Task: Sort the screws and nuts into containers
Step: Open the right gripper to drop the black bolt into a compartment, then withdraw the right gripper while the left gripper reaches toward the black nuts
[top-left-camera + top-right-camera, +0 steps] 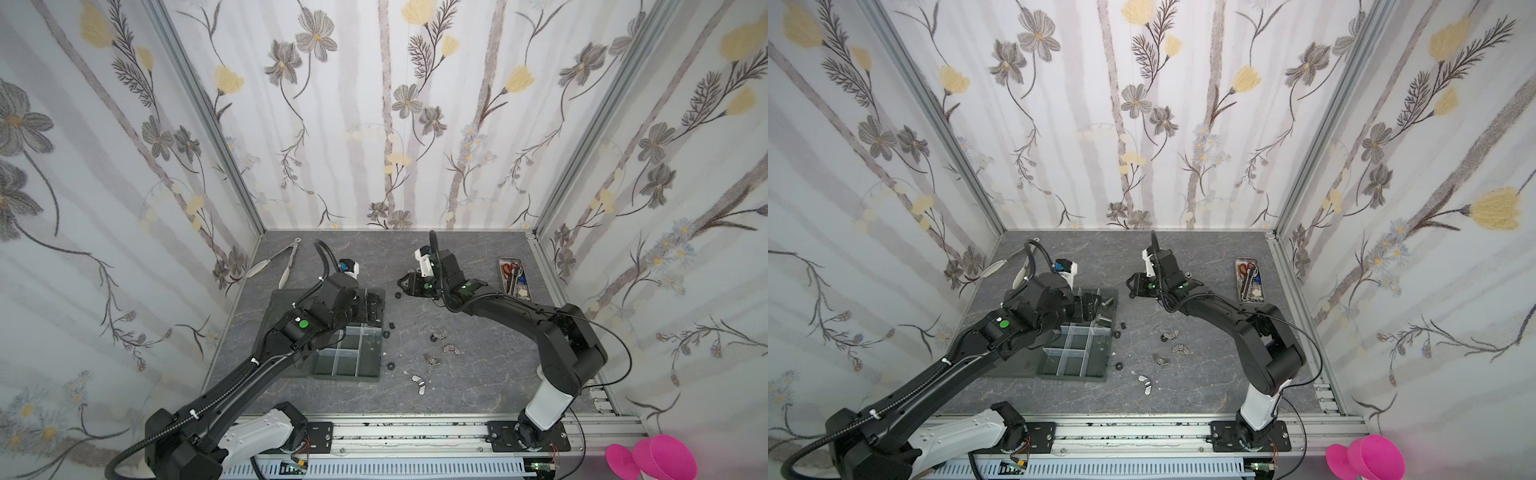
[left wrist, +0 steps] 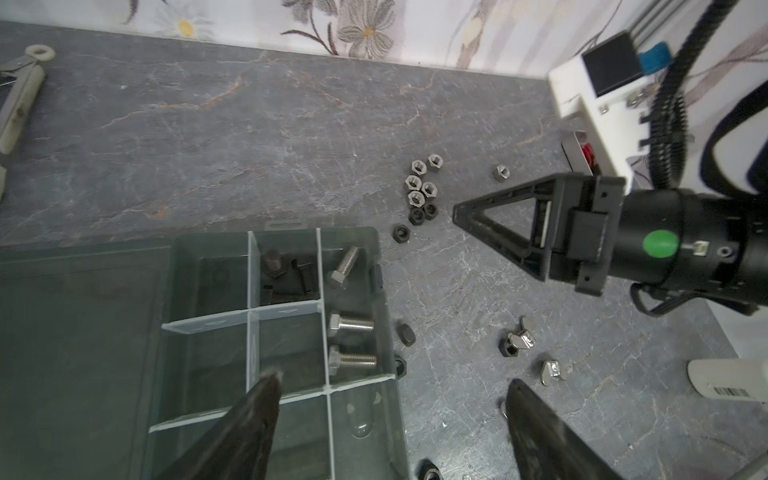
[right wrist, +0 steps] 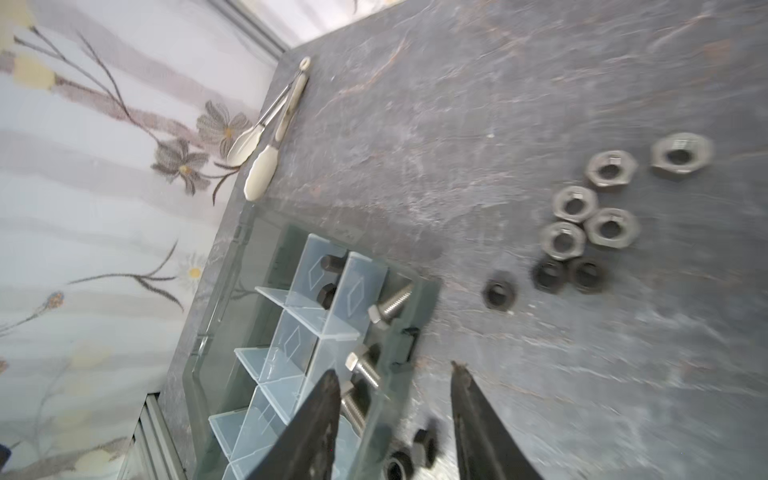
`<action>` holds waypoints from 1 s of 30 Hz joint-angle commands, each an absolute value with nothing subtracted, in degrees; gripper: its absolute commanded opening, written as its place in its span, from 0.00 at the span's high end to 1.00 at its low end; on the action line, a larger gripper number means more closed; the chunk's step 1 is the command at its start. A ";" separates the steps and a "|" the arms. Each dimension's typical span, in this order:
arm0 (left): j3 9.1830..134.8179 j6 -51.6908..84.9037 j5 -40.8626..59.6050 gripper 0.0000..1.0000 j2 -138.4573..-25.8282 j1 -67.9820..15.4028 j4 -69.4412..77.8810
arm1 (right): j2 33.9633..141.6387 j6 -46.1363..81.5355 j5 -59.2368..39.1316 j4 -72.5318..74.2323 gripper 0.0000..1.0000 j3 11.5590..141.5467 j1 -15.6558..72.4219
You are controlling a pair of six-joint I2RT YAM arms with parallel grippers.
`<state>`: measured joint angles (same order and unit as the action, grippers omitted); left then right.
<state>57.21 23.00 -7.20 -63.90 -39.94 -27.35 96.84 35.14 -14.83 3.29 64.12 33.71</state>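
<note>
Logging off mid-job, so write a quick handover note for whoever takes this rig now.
Left gripper: open, empty, above the edge of the tray.
Right gripper: open, empty, over the table beside it.
Done: three silver screws and the black screws sit in tray cells.
To do: silver nuts, black nuts and wing nuts lie loose on the table; no nuts seen in a cell.

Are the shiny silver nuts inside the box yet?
No, the silver nuts lie clustered on the table, outside the organiser tray.
</note>
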 commanded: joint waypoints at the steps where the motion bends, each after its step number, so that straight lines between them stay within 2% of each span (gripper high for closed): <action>1: 59.21 24.64 -11.52 0.18 -67.83 -42.29 -29.29 | 90.21 36.16 -15.23 8.52 0.55 58.42 30.61; 10: 64.74 25.10 -10.91 0.30 -79.60 -45.23 -27.69 | 73.92 35.64 -17.61 9.13 0.55 43.62 20.67; 16: 71.30 23.99 -11.17 0.49 -89.02 -46.36 -29.54 | 67.49 34.93 -19.85 9.11 0.55 35.18 15.74; 30: 84.02 23.47 -10.46 0.59 -105.16 -46.07 -30.62 | 60.21 34.07 -23.72 9.52 0.55 26.28 10.37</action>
<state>82.13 23.99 -9.87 -102.96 -46.37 -29.95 60.86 34.83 -22.17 7.92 26.87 10.55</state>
